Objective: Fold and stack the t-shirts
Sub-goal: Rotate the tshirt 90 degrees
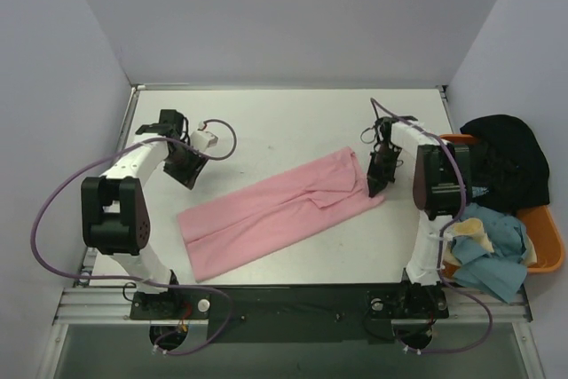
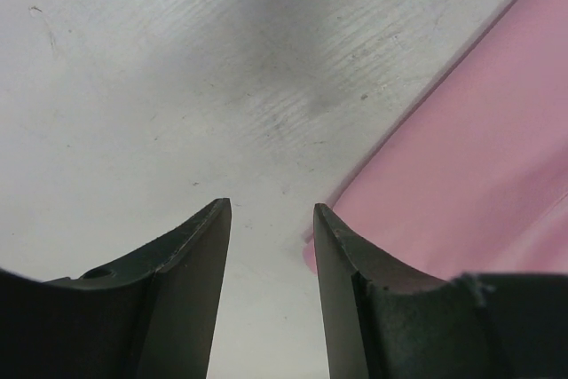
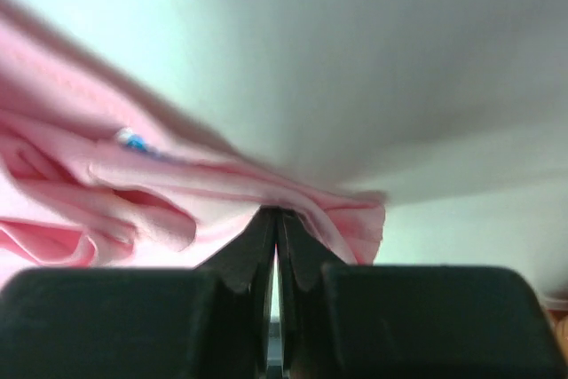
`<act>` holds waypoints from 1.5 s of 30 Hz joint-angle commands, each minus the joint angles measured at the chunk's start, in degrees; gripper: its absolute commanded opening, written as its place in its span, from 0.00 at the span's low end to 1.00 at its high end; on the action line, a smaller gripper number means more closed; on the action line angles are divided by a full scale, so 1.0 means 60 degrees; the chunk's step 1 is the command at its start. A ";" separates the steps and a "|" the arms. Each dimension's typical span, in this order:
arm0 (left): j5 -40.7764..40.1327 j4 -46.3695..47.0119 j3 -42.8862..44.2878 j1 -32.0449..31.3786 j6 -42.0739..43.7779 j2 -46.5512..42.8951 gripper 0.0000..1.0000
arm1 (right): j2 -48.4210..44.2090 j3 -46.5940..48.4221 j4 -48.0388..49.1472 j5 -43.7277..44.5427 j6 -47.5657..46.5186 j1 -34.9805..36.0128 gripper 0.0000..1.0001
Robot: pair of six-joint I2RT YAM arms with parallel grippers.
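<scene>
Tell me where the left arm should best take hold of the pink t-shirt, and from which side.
On the pink t-shirt, probably the free left end, coming down from the left side. It lies flat as a long strip with its edge exposed there, and the right fingers pinch the opposite end.

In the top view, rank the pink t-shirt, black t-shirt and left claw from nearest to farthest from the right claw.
1. pink t-shirt, pinched in the right claw.
2. black t-shirt, off to the right side.
3. left claw, far left.

Pale lavender walls, white table
</scene>
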 commanded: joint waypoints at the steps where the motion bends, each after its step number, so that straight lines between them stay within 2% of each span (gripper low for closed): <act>1: 0.0577 -0.0623 0.0114 -0.0264 0.0052 -0.0446 0.53 | 0.2400 0.3545 -0.0433 0.0187 -0.0505 -0.0246 0.00; 5: 0.0885 -0.0580 -0.0514 -0.0805 -0.0006 -0.0607 0.53 | 0.4684 0.8414 -0.1327 -0.0235 -0.0183 -0.0377 0.00; 9: 0.1179 -0.0331 -0.1145 -0.1435 -0.0124 -0.0593 0.53 | 0.6766 1.1774 -0.1388 -0.1422 0.0432 -0.0465 0.00; 10: 0.1165 -0.0200 -0.1205 -0.1509 -0.0124 -0.0564 0.53 | 0.7190 1.2030 -0.1069 -0.1786 0.0665 -0.0494 0.00; 14: 0.1310 -0.0082 -0.1352 -0.1538 -0.0212 -0.0534 0.54 | 0.6509 1.0981 0.1460 -0.2784 0.1676 -0.0758 0.00; 17: 0.1662 -0.0038 -0.1630 -0.1786 -0.0212 -0.0520 0.54 | 0.5892 1.0903 0.2316 -0.2756 0.1620 -0.0773 0.00; 20: 0.1706 0.0255 -0.2126 -0.2109 -0.0212 -0.0447 0.54 | 0.5117 1.0862 0.2728 -0.3078 0.1591 -0.0773 0.08; 22: 0.1808 0.0401 -0.2419 -0.2387 -0.0183 -0.0388 0.53 | 0.4445 1.0292 0.2846 -0.3050 0.1532 -0.0773 0.17; 23: 0.1867 0.0431 -0.2523 -0.2606 -0.0168 -0.0330 0.53 | 0.3889 0.9622 0.2860 -0.2759 0.1561 -0.0788 0.24; 25: 0.2086 0.0402 -0.2714 -0.2957 -0.0095 -0.0329 0.53 | 0.3156 0.8510 0.2977 -0.2450 0.1503 -0.0817 0.31; 29: 0.2585 0.0241 -0.2919 -0.3602 0.0125 -0.0315 0.52 | 0.2245 0.6660 0.2686 -0.1413 0.1779 -0.0890 0.36; 30: 0.2513 0.0255 -0.3006 -0.3676 0.0154 -0.0285 0.50 | 0.2185 0.6091 0.2685 -0.1293 0.1897 -0.0905 0.36; 33: 0.2643 0.0256 -0.3139 -0.3780 0.0242 -0.0285 0.49 | 0.2591 0.5675 0.2685 -0.1407 0.2190 -0.0920 0.36; 36: 0.3068 0.0036 -0.3154 -0.4086 0.0579 -0.0504 0.49 | 0.3515 0.6316 0.2670 -0.2284 0.2351 -0.0920 0.36; 41: 0.3478 0.0123 -0.3314 -0.5170 0.0799 -0.0827 0.49 | 0.4834 0.7314 0.3006 -0.2726 0.2981 -0.0934 0.35; 43: 0.3493 0.0605 -0.3475 -0.6075 0.0610 -0.0842 0.49 | 0.5171 0.7665 0.3182 -0.2917 0.3186 -0.0934 0.28; 44: 0.3508 0.0955 -0.3491 -0.6283 0.0492 -0.0769 0.49 | 0.5375 0.7798 0.3212 -0.2903 0.3361 -0.0934 0.19; 45: 0.3595 0.1060 -0.3433 -0.6633 0.0288 -0.0696 0.49 | 0.5479 0.7988 0.3285 -0.2903 0.3435 -0.0920 0.15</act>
